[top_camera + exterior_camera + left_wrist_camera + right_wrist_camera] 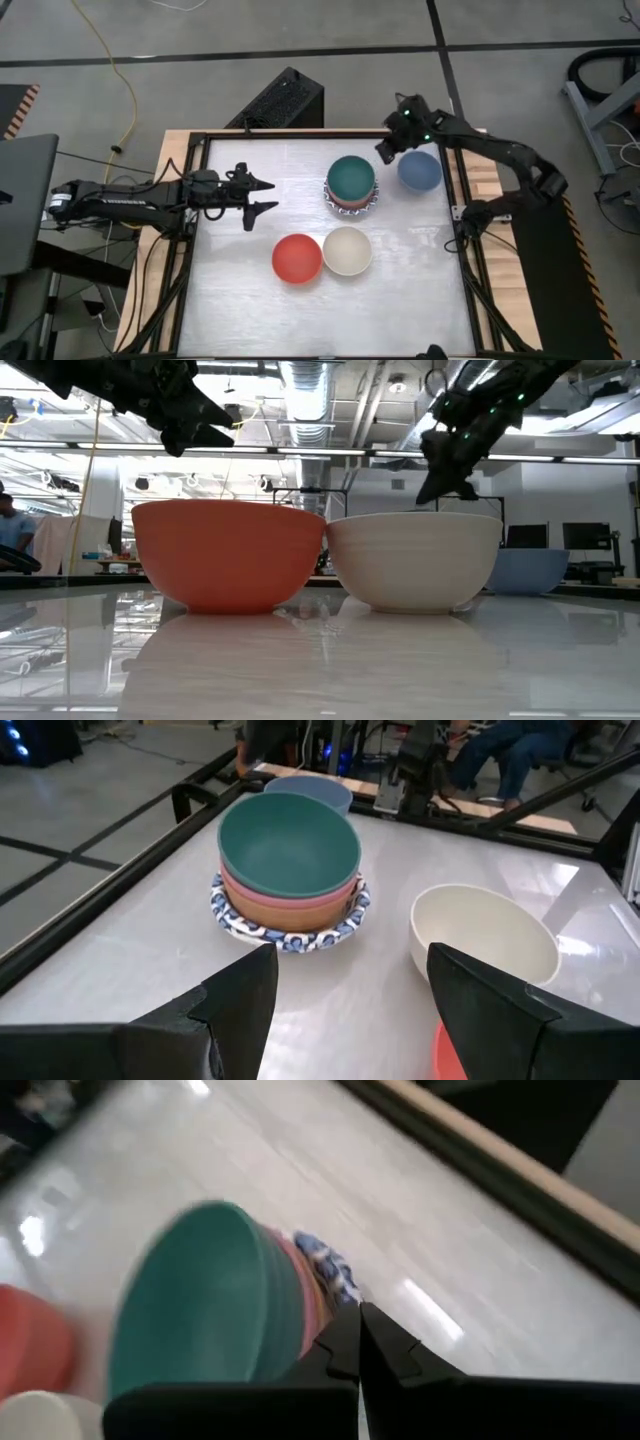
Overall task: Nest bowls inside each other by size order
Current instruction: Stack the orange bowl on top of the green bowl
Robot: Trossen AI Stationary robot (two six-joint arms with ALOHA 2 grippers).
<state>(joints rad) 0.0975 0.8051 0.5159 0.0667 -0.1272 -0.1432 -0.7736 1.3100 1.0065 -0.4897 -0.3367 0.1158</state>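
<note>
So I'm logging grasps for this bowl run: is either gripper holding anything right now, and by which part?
Nothing is held. The left gripper hangs open over bare table; the right gripper is shut on nothing beside the blue bowl.

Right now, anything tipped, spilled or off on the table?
Nothing stands out. The nested stack sits upright with the green bowl level on top; the blue, red and cream bowls stand upright. No spills or damage show.
</note>
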